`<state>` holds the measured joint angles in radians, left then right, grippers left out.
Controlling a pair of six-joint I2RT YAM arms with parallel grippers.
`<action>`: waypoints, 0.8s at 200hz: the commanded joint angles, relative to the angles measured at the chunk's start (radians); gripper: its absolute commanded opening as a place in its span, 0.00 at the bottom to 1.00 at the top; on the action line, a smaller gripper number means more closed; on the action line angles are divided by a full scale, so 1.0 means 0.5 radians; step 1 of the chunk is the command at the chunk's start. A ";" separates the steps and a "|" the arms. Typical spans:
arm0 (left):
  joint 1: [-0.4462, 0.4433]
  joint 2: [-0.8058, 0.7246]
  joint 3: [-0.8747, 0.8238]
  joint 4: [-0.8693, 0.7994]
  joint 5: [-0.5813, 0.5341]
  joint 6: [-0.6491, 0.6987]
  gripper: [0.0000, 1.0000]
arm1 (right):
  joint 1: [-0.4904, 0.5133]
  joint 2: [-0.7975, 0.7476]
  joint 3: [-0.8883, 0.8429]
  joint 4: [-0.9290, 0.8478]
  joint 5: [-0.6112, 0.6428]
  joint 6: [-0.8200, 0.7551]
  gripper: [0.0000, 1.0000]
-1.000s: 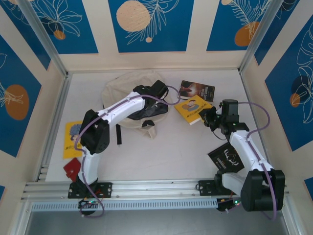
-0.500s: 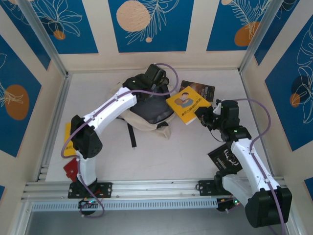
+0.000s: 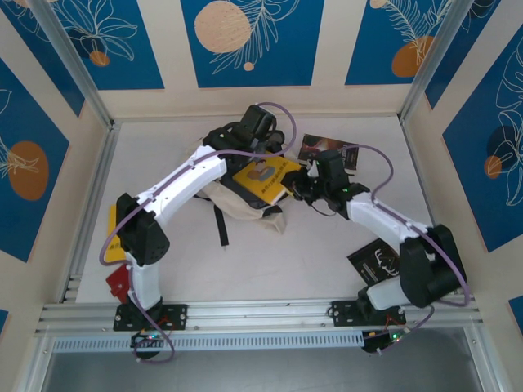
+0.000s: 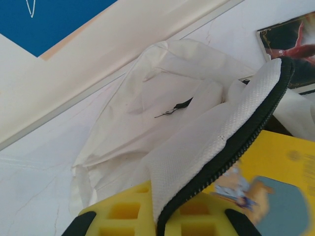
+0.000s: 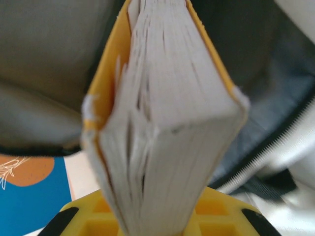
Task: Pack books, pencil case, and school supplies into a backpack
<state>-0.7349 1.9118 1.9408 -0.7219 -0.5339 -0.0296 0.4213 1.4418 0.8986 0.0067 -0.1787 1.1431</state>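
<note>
The cream backpack (image 3: 249,214) lies at the back middle of the table with its mouth held open. My left gripper (image 3: 255,135) is shut on the zip-edged flap (image 4: 216,142) and holds it up. My right gripper (image 3: 301,188) is shut on a yellow book (image 3: 263,178), which lies tilted in the backpack's open mouth. In the right wrist view the book's page edge (image 5: 167,108) points into the dark inside (image 5: 261,59). A dark brown book (image 3: 328,149) lies behind the right gripper. A black book (image 3: 377,263) lies by the right arm's base.
Another yellow book (image 3: 114,233) lies at the near left, partly under the left arm. A small red item (image 3: 119,282) lies beside it; I cannot tell what it is. A black strap (image 3: 219,224) trails from the backpack toward the front. Walls close in three sides.
The right arm swung left, carrying the yellow book from beside the brown book into the backpack's mouth. The left arm lifted the flap up and is now nearly still.
</note>
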 commanded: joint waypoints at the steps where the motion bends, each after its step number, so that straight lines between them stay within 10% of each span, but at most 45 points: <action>1: 0.005 -0.124 0.106 0.109 0.018 -0.086 0.00 | 0.063 0.148 0.221 0.433 0.146 0.089 0.03; 160: 0.008 -0.113 0.173 0.080 0.058 -0.279 0.00 | 0.230 1.326 0.970 0.832 0.616 0.462 0.03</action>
<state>-0.7349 1.8988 1.9797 -0.7181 -0.5049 -0.1490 0.5220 2.0613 1.3087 0.3370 0.0891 1.3075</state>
